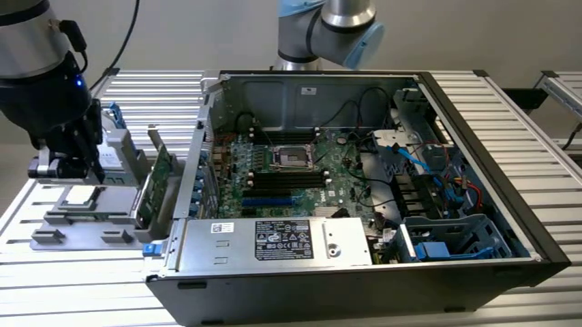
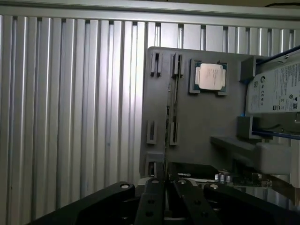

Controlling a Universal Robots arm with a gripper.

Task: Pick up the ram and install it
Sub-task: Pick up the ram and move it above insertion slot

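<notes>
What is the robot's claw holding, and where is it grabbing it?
The gripper looks shut on the ram, pinching its thin upper edge while it hangs above the grey tray.

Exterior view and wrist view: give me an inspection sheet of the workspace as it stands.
Surface: slatted metal table carrying a grey fixture tray and an open computer case.
Job's things: ram seen edge-on over the tray.
Clutter: processor chip, hard drive and expansion card on the tray.
Grippers: gripper shut on the ram.
Cables: blue cable and black cables inside the case.
Surroundings: second arm beyond the case.
</notes>
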